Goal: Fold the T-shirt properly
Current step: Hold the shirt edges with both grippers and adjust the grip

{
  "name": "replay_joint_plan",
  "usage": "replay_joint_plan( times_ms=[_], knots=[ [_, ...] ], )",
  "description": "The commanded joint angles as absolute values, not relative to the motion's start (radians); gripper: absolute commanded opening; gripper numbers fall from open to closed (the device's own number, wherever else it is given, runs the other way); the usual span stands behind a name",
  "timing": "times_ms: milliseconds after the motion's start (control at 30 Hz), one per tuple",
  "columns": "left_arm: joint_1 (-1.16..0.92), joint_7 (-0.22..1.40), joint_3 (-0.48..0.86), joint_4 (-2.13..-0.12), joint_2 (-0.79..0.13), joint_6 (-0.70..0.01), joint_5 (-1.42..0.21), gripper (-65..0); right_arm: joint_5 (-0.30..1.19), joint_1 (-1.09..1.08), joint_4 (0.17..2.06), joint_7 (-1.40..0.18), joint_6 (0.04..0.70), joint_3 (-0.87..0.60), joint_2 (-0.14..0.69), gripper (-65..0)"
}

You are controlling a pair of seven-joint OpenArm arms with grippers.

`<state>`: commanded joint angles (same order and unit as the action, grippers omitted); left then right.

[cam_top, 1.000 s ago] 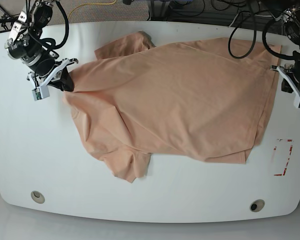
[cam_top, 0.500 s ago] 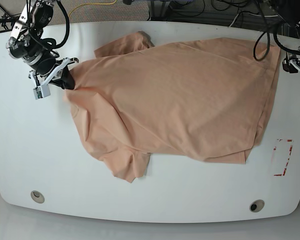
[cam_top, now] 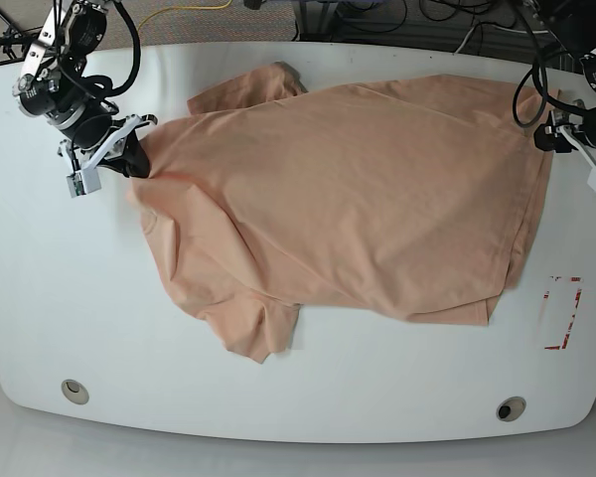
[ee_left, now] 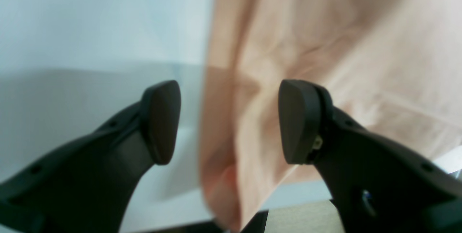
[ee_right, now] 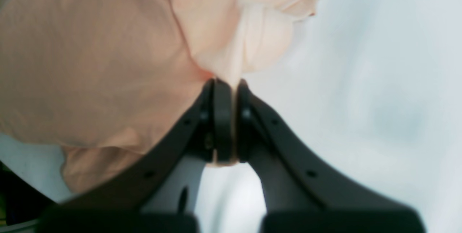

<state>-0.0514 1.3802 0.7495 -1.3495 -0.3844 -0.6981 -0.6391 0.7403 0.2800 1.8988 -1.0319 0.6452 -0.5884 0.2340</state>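
Right gripper [ee_right: 229, 124] clamped tight on a pinch of T-shirt [cam_top: 348, 199] fabric; the cloth rises from between the closed black fingers [ee_right: 220, 117] in the right wrist view. In the base view this gripper [cam_top: 129, 159] sits at the shirt's left edge, near the far left of the counter [cam_top: 60, 298]

Left gripper [ee_left: 229, 121] wide open, holding nothing. Its two black pads [ee_left: 160, 121] stand well apart, with the shirt's edge [ee_left: 288, 63] lying below and beyond the gap; whether either pad touches the cloth, cannot tell. In the base view it [cam_top: 576, 139] is at the shirt's right edge, near the far right corner of the counter

T-shirt lies spread across the middle of the white counter, peach-pink, mostly flat with creases. One sleeve [cam_top: 253, 89] points to the far side, another [cam_top: 258, 333] to the near side. Right portion shows a doubled layer along the edge. No print visible on the upward face

Red-outlined mark [cam_top: 561, 313] on the counter, right of the shirt, apart from it
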Motion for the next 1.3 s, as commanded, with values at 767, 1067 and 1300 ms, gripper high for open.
replay_joint_plan(
  times_ms=[767,1067,1300],
  knots=[
    [-0.140,1.383,0.625,-1.343,-0.343,-0.698,-0.642,-44.0,0.740,0.280,1.899,-1.032,0.645,-0.588,0.234,-65.0],
    [-0.134,1.379,0.627,-1.343,-0.341,-0.698,-0.641,-59.7,0.742,0.280,1.899,-1.032,0.645,-0.588,0.234,-65.0],
    [-0.133,1.376,0.630,-1.360,-0.348,-0.698,-0.641,-62.8,0.745,0.294,1.911,-1.032,0.644,-0.590,0.234,-65.0]
  ],
)
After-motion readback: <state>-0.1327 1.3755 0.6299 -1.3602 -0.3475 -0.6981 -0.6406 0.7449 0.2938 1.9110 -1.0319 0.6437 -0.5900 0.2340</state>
